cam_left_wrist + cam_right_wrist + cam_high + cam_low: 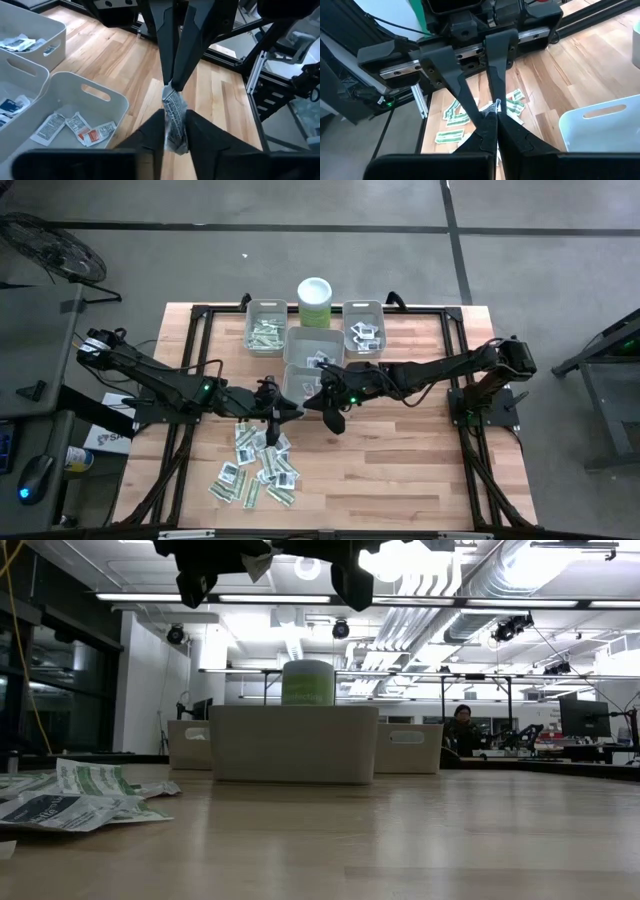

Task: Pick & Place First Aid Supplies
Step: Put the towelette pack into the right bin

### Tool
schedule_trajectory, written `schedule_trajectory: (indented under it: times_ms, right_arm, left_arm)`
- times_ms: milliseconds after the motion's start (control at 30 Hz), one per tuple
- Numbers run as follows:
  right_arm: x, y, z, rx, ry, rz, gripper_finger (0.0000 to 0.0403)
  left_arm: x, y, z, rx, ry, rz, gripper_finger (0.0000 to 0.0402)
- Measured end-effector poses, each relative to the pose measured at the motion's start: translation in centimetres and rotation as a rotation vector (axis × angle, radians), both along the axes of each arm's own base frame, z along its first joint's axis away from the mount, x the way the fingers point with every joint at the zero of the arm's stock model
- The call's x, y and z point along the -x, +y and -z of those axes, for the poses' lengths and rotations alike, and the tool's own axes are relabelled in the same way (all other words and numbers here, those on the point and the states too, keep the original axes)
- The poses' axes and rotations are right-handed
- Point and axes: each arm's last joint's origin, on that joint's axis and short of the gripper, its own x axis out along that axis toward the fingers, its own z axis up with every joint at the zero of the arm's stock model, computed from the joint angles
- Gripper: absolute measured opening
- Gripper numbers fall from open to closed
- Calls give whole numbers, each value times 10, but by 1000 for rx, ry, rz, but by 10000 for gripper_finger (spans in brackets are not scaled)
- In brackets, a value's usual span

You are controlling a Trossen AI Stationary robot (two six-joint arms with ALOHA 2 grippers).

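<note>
Dozens of flat paper packets (258, 468) await you; some fill grey plastic bins (266, 328). Right gripper (492, 116) pinches one white packet (175, 117); left gripper (175, 131) loosely brackets it.

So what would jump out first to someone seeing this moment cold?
The two grippers meeting in mid-air above the table's middle: the right gripper is shut on the top of a small packet, whose lower end sits between the left gripper's fingers. Next, the loose pile of packets on the front of the wooden table, and the grey bins with the green canister behind.
</note>
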Motion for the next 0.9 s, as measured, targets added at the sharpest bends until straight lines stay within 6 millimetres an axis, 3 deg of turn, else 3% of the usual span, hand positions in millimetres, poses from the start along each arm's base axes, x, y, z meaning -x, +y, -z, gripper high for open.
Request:
schedule_trajectory:
  times_ms: [200, 367, 633, 900]
  right_arm:
    - [2, -1, 5, -13, 56, 34, 0]
    - [9, -8, 7, -33, 136, 132, 0]
    - [35, -53, 9, -106, 351, 484, 0]
    - [60, -112, 13, -10, 509, 675, 0]
  left_arm:
    - [5, 2, -3, -40, 11, 12, 140]
    - [26, 12, -13, -61, 38, -73, 164]
    - [62, 29, -20, -64, 107, -253, 165]
    - [69, 31, -17, -63, 159, -261, 166]
